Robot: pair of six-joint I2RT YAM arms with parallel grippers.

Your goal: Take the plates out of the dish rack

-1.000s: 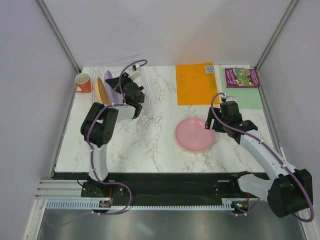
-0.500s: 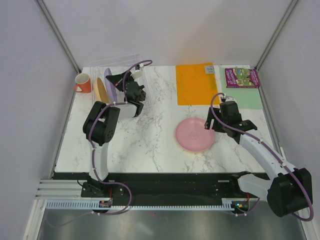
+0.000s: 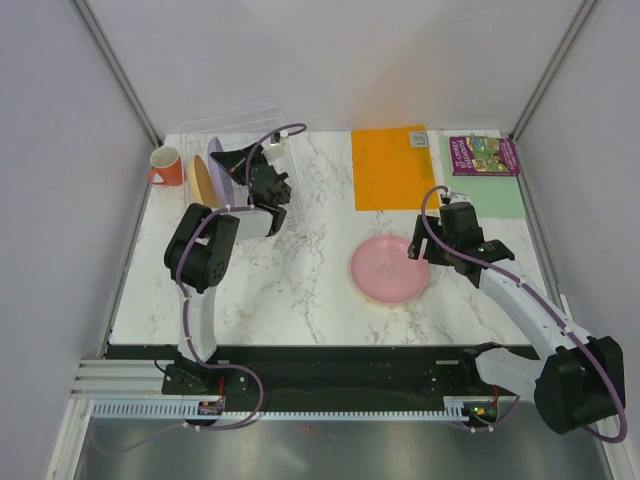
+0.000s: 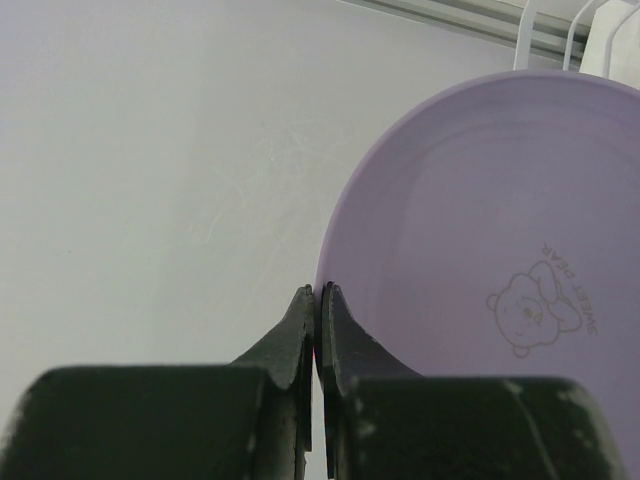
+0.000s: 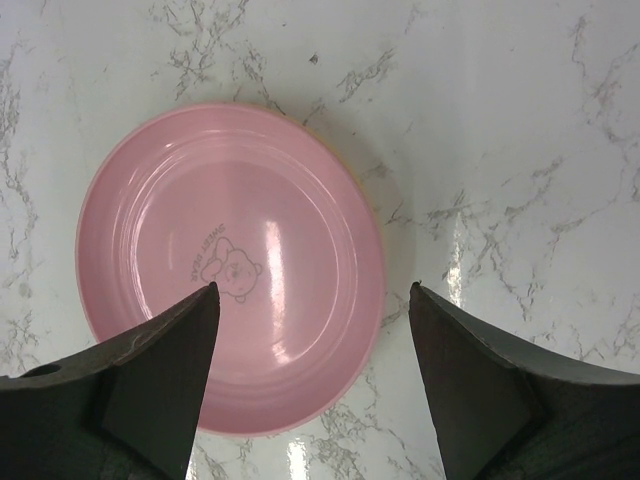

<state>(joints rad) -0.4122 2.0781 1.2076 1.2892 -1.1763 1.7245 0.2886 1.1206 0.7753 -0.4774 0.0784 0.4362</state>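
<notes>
At the clear plastic dish rack [image 3: 200, 128] your left gripper [image 4: 316, 295] pinches the round purple plate [image 4: 480, 260]; your right gripper [image 5: 312, 286] gapes over the round pink plate [image 5: 230, 260].

the purple plate [image 4: 480, 230] and pink plate [image 5: 230, 265] each show a bear print, the table [image 5: 520, 150] grey-veined white marble.

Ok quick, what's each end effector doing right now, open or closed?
The left end effector is closed, pinching the rim of the purple plate.
The right end effector is open and holds nothing, over the pink plate.
</notes>
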